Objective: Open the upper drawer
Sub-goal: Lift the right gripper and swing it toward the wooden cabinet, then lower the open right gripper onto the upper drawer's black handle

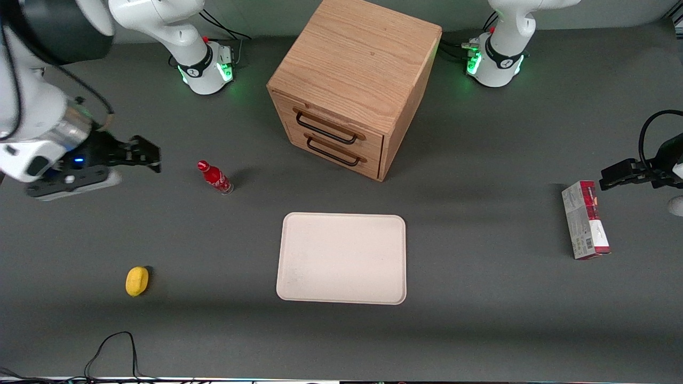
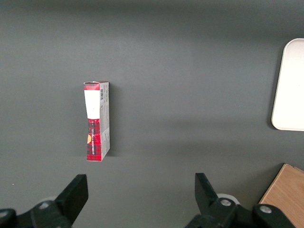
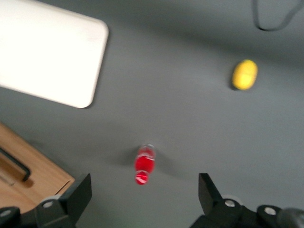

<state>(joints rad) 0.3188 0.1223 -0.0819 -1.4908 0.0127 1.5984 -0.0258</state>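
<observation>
Upper drawer (image 1: 335,124): topmost of two in the oak cabinet (image 1: 355,58), which stands toward the back of the table, farther from the front camera than the tray. Drawer front sits flush; judged fully shut.
Handle (image 1: 325,128): thin black wire bail across the drawer front; the only sensible hold. Judged stiff and narrow, so the fingers should close around its middle and pull straight out along the drawer's travel.
Handling: probably light, rigid wood; may stick at first, and the cabinet could skid if tugged off-axis.
Lower drawer (image 1: 336,152): matching, just beneath; easy to grab by mistake.
Gripper (image 1: 143,154): fingers spread apart, holding nothing; hovering toward the working arm's end, well apart from the cabinet, beside the red bottle (image 1: 215,177).
Tray (image 1: 342,258): cream, nearer the front camera than the cabinet.
Lemon (image 1: 136,280): yellow, nearer the front camera than the bottle.
Red box (image 1: 585,219): toward the parked arm's end.
</observation>
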